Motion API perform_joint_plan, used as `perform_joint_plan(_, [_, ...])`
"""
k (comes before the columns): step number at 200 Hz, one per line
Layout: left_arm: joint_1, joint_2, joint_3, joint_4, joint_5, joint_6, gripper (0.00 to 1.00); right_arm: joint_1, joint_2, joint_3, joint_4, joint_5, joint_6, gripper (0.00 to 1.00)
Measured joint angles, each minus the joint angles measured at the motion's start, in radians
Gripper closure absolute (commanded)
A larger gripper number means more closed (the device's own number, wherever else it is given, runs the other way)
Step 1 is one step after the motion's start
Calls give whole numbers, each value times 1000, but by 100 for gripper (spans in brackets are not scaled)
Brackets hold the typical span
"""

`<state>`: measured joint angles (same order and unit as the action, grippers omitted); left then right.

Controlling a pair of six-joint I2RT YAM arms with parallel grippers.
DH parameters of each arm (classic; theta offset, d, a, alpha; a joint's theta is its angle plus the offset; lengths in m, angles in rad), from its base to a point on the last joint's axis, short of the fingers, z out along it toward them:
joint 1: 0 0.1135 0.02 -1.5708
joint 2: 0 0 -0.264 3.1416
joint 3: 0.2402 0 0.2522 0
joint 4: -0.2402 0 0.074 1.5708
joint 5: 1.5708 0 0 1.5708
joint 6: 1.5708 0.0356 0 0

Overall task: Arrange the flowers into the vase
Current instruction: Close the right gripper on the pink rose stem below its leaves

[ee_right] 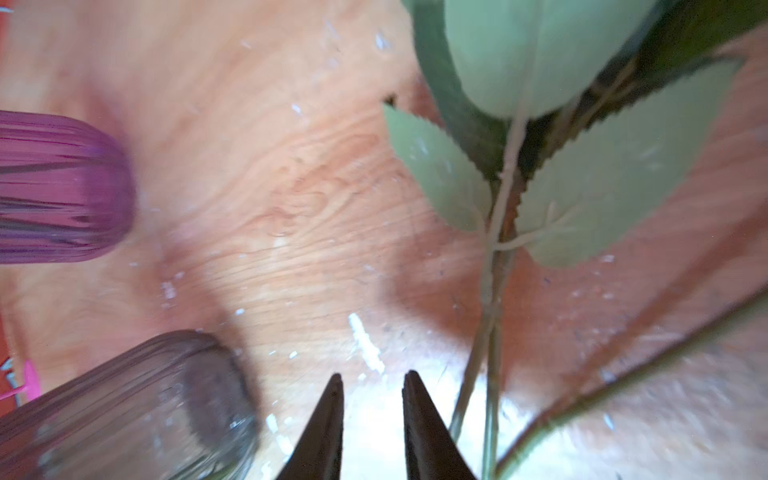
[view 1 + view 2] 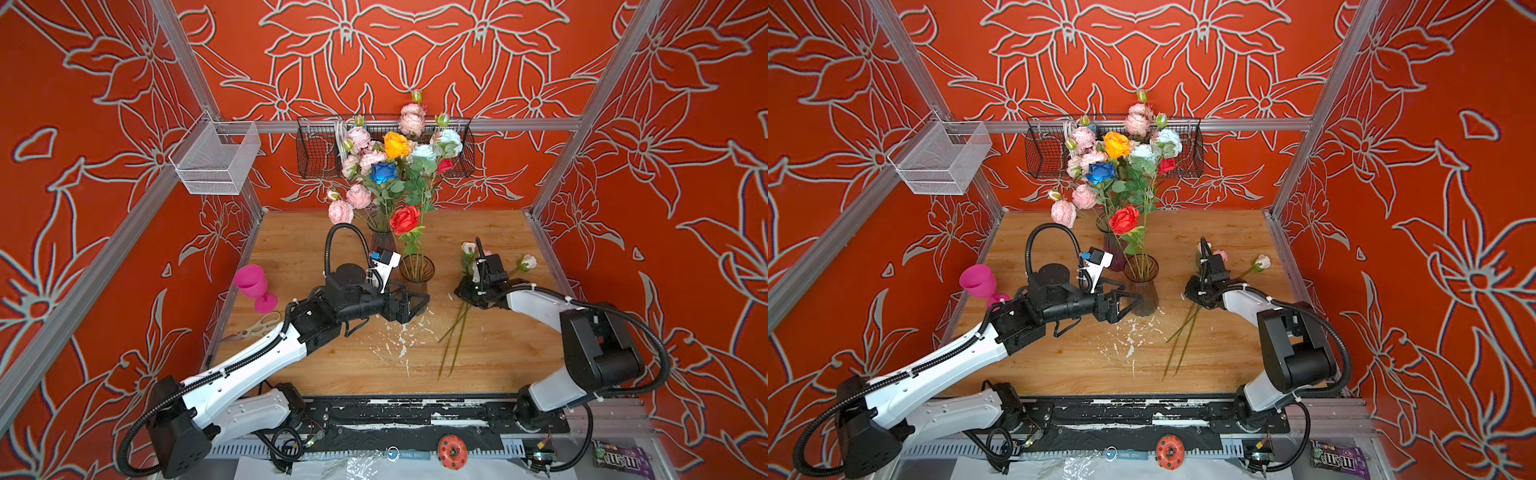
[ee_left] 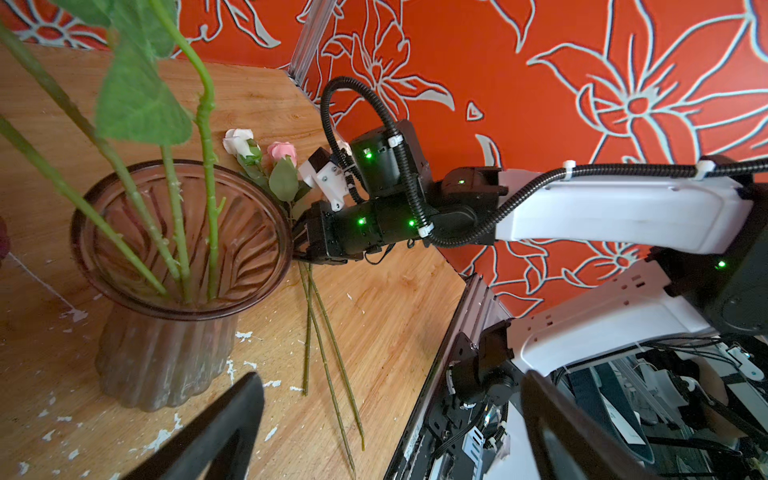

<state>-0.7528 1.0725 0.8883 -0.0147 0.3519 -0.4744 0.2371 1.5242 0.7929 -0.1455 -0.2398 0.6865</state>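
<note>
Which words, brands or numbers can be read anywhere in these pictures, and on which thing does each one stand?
"m&m's": on the purple candy packet, seen upside down in both top views.
Blue strip beside the red disc: it carries dark print, too small and blurred to read.
No other text can be read; the wrist views show none.

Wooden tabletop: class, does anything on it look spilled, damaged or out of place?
Yes. White flakes lie scattered over the wooden tabletop in front of the brownish ribbed glass vase, like chipped paint or debris. Three loose green-stemmed flowers also lie flat on the wood rather than standing in a vase.
</note>
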Motion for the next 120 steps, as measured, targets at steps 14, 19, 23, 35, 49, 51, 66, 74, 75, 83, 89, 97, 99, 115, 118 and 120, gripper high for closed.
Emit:
perform_joint_plan(14, [0, 2, 0, 0, 0, 0, 4, 0, -30, -5, -11, 9, -4, 74])
perform_joint_plan(19, [0, 3, 0, 0, 0, 0, 4, 0, -34, -5, -15, 14, -6, 74])
perform_joint_plan(23, [0, 4, 0, 0, 0, 0, 4, 0, -34, -5, -19, 16, -6, 74])
perform_joint_plan(35, [0, 8, 0, 0, 0, 0, 4, 0, -34, -13, -27, 23, -7, 74])
perform_joint_plan(49, [0, 12, 0, -2, 0, 1, 4, 0, -34, -30, -42, 23, -7, 74])
perform_joint_plan(51, [0, 12, 0, -2, 0, 2, 4, 0, -34, -32, -43, 23, -7, 74])
perform_joint_plan(66, [0, 13, 0, -4, 0, 2, 4, 0, -34, -44, -58, 23, -7, 73])
perform_joint_plan(74, [0, 13, 0, -4, 0, 2, 4, 0, -34, -47, -61, 22, -7, 73])
perform_joint_plan(75, [0, 13, 0, -4, 0, 2, 4, 0, -34, -47, -61, 22, -7, 72])
perform_joint_plan(83, [0, 13, 0, -3, 0, 2, 4, 0, -34, -50, -61, 22, -7, 72])
perform_joint_plan(89, [0, 13, 0, -4, 0, 2, 4, 0, -33, -51, -61, 21, -7, 72])
perform_joint_plan(97, [0, 13, 0, -4, 0, 2, 4, 0, -32, -54, -60, 21, -7, 72])
perform_joint_plan(99, [0, 13, 0, -4, 0, 2, 4, 0, -31, -55, -60, 21, -7, 72])
perform_joint_plan(115, [0, 13, 0, -4, 0, 2, 4, 0, -23, -56, -60, 21, -6, 72])
perform_joint_plan(118, [0, 13, 0, -4, 0, 2, 4, 0, -19, -56, -59, 21, -6, 73])
perform_joint_plan(120, [0, 13, 0, -4, 0, 2, 4, 0, -18, -56, -59, 21, -6, 73])
